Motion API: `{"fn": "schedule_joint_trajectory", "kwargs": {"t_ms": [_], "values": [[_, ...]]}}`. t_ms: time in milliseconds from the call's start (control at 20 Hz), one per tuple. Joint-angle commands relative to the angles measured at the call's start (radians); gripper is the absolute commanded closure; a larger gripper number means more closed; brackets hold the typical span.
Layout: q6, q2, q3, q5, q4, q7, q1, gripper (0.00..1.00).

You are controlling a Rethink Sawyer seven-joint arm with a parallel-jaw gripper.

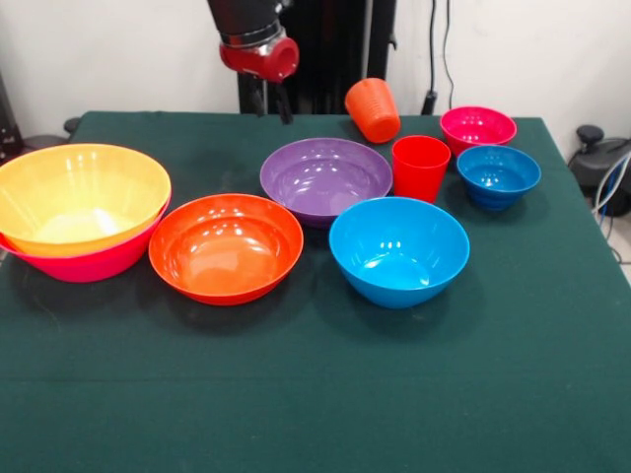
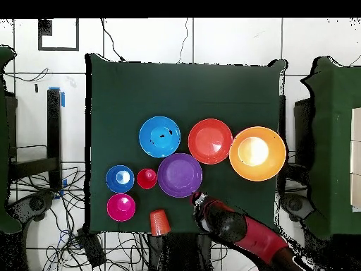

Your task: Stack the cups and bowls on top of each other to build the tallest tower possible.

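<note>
My hand [image 1: 270, 101] hangs empty, fingers slightly spread, above the counter's [image 1: 315, 394] far edge; the glossy purple plastic bowl [image 1: 325, 178] sits nearest, just in front of it.

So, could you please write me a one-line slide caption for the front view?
Sawyer gripper above the far table edge; yellow-orange bowl nested in pink bowl, other bowls and cups unstacked.

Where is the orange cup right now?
In the front view, the orange cup lies tipped at the table's far edge, behind the red cup, left of the magenta bowl.
</note>
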Motion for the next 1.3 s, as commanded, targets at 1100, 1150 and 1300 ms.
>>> {"fn": "schedule_joint_trajectory", "kwargs": {"t_ms": [1100, 1150, 1300], "values": [[-0.255, 0.233, 0.104, 0.073, -0.17, 0.188, 0.049, 0.0], [-0.262, 0.252, 0.1, 0.065, -0.179, 0.181, 0.046, 0.0], [-0.259, 0.293, 0.095, 0.047, -0.211, 0.152, 0.032, 0.0]]}}
